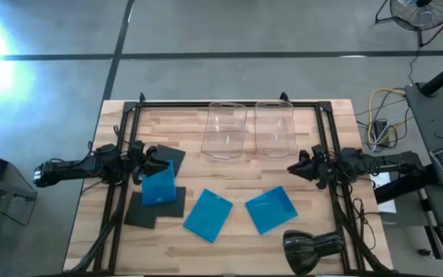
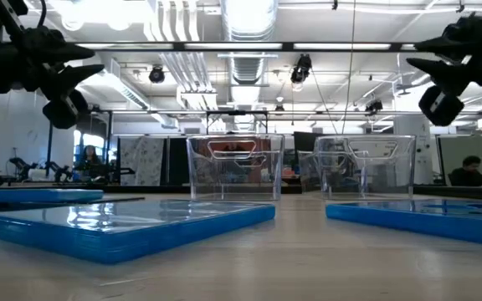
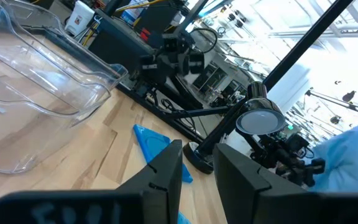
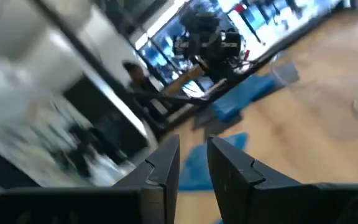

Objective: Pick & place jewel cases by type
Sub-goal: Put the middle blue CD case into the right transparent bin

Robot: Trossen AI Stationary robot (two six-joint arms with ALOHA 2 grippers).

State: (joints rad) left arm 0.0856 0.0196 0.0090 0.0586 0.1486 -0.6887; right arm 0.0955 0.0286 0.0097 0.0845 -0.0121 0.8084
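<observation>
Three bright blue jewel cases lie flat on the wooden table: one [image 1: 158,185] rests on a black case [image 1: 146,210], one [image 1: 208,215] sits mid-table and one [image 1: 271,208] to its right. Another black case [image 1: 171,155] lies under my left gripper. My left gripper [image 1: 162,160] [image 3: 199,168] hovers high over the left stack, its fingers a narrow gap apart, holding nothing. My right gripper [image 1: 291,168] [image 4: 193,155] hovers near the table's right side, also narrowly open and empty. In the low view both grippers [image 2: 86,63] [image 2: 421,54] hang well above the cases [image 2: 132,226].
Two clear plastic bins [image 1: 225,129] [image 1: 274,127] stand side by side at the table's far edge. A black lamp-like object [image 1: 312,246] sits at the near right corner. A black frame [image 1: 323,131] runs round the table. Bare wood lies between the bins and the cases.
</observation>
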